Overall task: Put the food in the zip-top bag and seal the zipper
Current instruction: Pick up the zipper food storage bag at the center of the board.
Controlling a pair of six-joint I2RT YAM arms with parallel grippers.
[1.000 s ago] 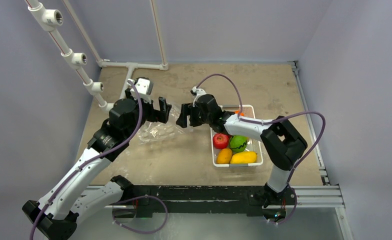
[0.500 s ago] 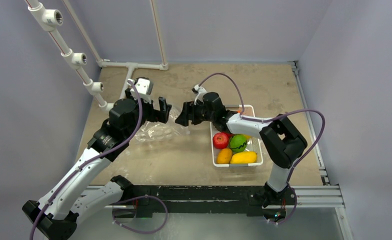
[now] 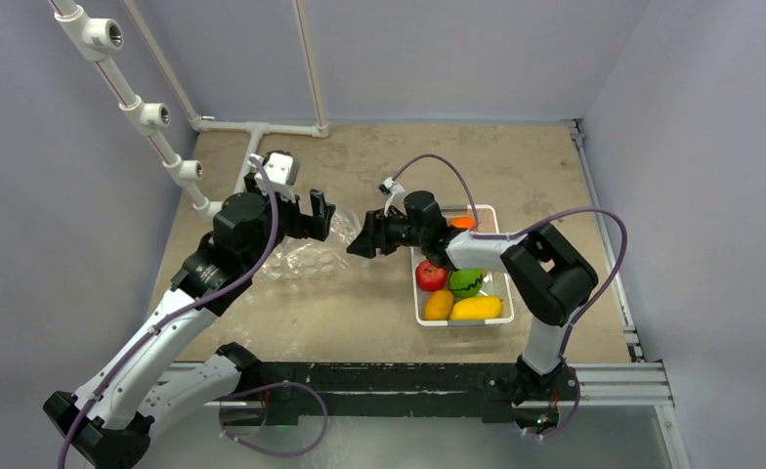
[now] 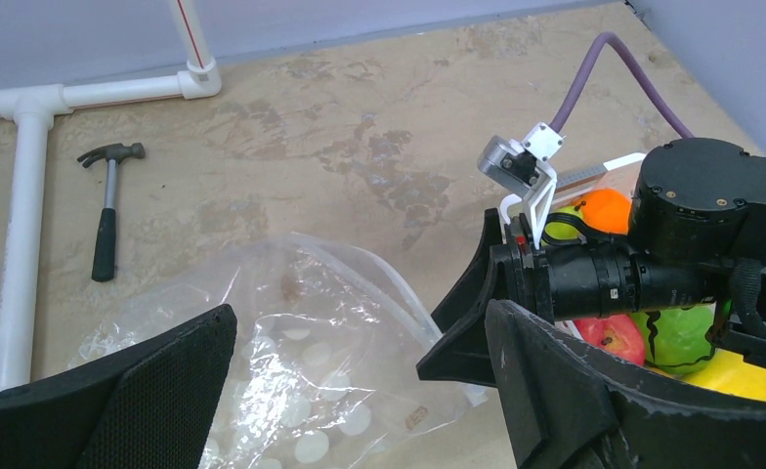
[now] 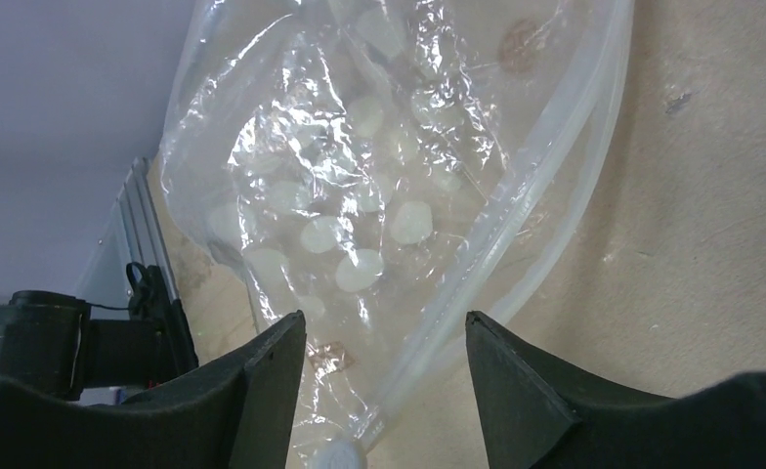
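At mid-counter [image 3: 360,313], the zip-top bag [image 3: 301,259] lies flat and crinkled, its white dots showing through the clear plastic. The left arm rises from its base at the near-left corner, slants up toward the centre and bends at the wrist, so the left claw [image 3: 319,217] hangs over the bag's far right part with its fingers spread wide and nothing between them. The right arm folds at a raised elbow beside the white basket [image 3: 421,311], and its forearm stretches left across the basket's far end. The right claw [image 5: 384,381] points at the bag's right edge, low to the counter. Its fingers stand apart on either side of the zipper [image 5: 545,166], and a gap shows at each one. The food [image 3: 465,281] sits in the basket: red, green, orange and yellow pieces, well apart from the bag. A hammer [image 4: 108,210] lies beyond the bag near a white pipe frame [image 4: 27,195].
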